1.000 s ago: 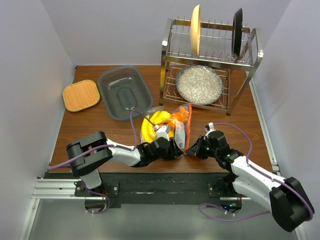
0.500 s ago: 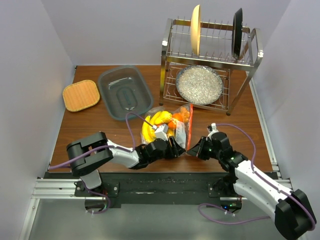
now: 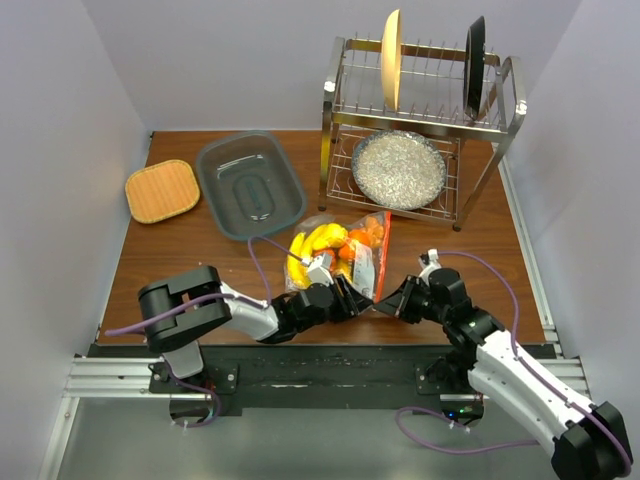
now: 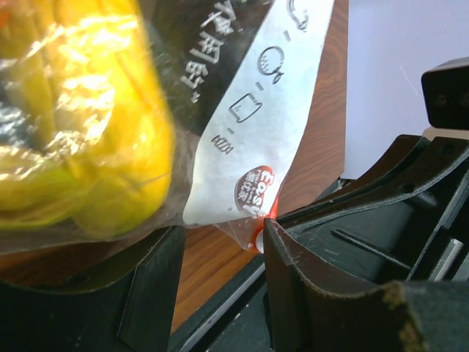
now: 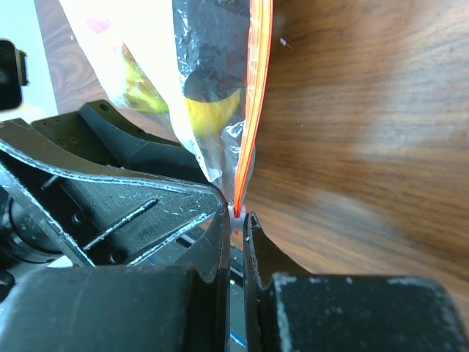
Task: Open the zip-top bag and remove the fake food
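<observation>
Since the earlier frame the right arm has risen a little. The zip-top bag has barely shifted, and its bananas are still close to the left fingers. The bag lies on the desk just beyond both sets of fingers and bridges them, with the fake food all inside. Its orange-red zip strip runs away from the right fingers, which are clenched on the strip's near end. The left fingers stand part-way apart with the bag's near corner between them. They do not pinch the film. The step in hand looks like opening the mouth. The next move probably calls for firm holds on opposite lips, pulled apart.
</observation>
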Controlling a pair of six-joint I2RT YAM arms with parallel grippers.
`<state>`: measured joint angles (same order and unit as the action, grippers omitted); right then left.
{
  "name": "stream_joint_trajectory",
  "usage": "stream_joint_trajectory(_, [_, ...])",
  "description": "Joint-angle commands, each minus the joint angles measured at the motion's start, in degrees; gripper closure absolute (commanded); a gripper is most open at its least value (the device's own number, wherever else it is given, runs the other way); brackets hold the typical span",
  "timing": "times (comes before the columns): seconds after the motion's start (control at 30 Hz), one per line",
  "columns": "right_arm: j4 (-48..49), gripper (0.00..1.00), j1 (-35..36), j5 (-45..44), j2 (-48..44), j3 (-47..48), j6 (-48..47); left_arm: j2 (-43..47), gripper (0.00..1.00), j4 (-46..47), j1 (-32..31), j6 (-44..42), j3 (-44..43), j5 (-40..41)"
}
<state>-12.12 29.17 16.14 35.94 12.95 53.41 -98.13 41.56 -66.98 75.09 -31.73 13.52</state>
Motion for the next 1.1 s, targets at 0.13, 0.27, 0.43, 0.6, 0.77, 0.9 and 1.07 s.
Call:
stream_joint_trajectory(0.13, [-4.92,1.0,-0.17,1.44,-4.74,-0.21,1.7,0.92,0.49,1.77,-3.77,10.85,1.4,3.62])
stream_joint_trajectory(0.27, [-5.9,1.0,-0.16,1.53,-5.71,0.06,1.7,0.75,0.47,4.92,-5.09,14.73,3.16,5.9])
stream_joint_trajectory(0.43, [-6.86,1.0,-0.16,1.79,-6.76,-0.21,1.7,-0.22,0.47,11.08,-5.09,15.0,3.16,7.92])
stream_joint_trajectory(0.6, [-7.92,1.0,-0.17,1.35,-7.56,-0.29,1.09,-1.36,0.48,15.3,-5.27,14.73,3.6,8.37])
stream_joint_trajectory(0.77, [-8.01,1.0,-0.25,1.61,-7.29,-0.56,0.47,-3.3,0.5,16.01,-5.18,14.73,3.07,6.88])
stream_joint_trajectory(0.9, [-9.23,1.0,-0.16,1.53,-8.87,-0.3,0.12,-4.44,0.5,15.04,-5.18,15.35,2.54,5.65])
stream_joint_trajectory(1.07, [-12.57,1.0,-0.16,0.91,-10.72,0.93,-1.02,-6.46,0.5,16.79,-5.0,15.35,1.84,5.03])
